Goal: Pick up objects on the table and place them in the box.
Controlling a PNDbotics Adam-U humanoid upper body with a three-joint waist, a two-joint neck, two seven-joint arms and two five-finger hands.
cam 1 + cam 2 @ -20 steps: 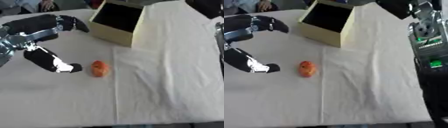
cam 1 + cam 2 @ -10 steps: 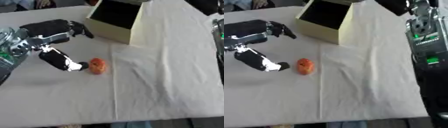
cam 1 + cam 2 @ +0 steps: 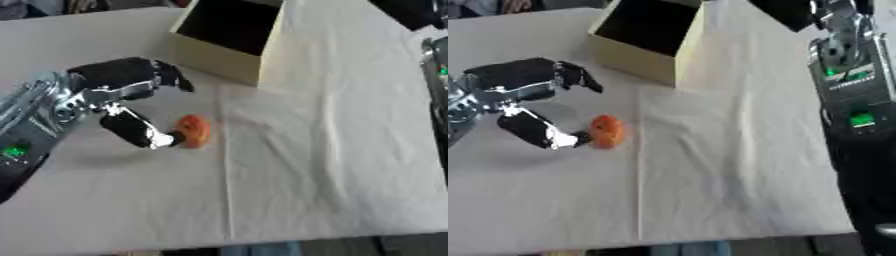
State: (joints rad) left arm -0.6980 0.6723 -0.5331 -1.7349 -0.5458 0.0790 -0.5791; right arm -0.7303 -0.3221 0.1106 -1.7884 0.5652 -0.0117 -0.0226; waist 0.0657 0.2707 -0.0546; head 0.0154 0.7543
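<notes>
The left hand is open around the orange object on the table, thumb touching it; next, fingers must close, then carry it to the far box.

The left hand has closed in (thumb now touching) on the orange object.

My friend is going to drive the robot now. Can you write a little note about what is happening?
Left hand: open, thumb tip touching the orange object's left side, fingers arched above it, nothing held yet.
Right hand: partly seen at the top right, its arm at the right edge.
Box: open and looks empty, at the far side of the white cloth.
Done: nothing boxed.
Left: grasp the orange object, lift it, drop it in the box.
</notes>
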